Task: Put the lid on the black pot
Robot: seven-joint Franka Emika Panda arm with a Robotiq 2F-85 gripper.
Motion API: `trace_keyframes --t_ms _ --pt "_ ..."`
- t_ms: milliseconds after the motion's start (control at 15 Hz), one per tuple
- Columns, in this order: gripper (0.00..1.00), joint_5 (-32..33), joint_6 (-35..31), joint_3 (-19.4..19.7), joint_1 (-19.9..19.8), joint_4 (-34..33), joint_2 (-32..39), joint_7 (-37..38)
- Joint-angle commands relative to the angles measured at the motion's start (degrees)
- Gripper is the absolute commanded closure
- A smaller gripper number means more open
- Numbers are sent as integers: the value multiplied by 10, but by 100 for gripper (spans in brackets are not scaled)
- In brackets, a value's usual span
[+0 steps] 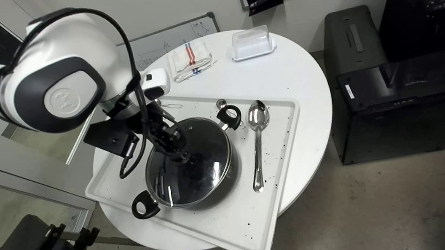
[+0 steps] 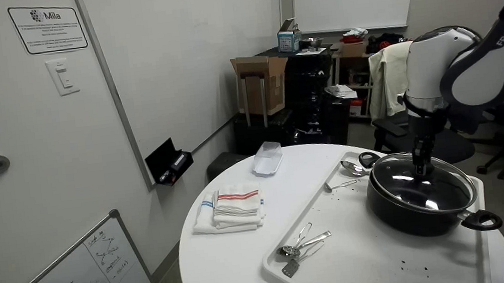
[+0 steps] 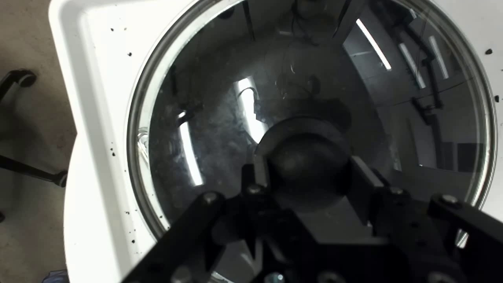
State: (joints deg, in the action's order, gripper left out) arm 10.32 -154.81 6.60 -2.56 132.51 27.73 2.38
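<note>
Black two-finger gripper (image 3: 309, 166) clasping round clear-glass lid (image 2: 433, 187)
Centre over round black pot (image 2: 408, 218) near round white table (image 2: 228, 265) edge, then lower.

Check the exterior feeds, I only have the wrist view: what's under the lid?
Observer: The black pot; its outer wall shows below the lid in both exterior views. Whether the lid sits level on it, I can't tell.
Operator: Anything sticking out from its sides?
Observer: Two black loop handles, on opposite sides, both reaching out past the lid's rim.
Operator: And on the table, outside the tray?
Observer: From what I can see, folded white towels and a dish with a clear cover.
</note>
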Motion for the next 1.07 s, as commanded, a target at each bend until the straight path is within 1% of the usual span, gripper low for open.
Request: trace_keyframes --t_ms 0,1000 --pt "75 -15 -8 0 0 -7 5 1" --pt "75 -30 -8 -5 -3 -29 27 -4"
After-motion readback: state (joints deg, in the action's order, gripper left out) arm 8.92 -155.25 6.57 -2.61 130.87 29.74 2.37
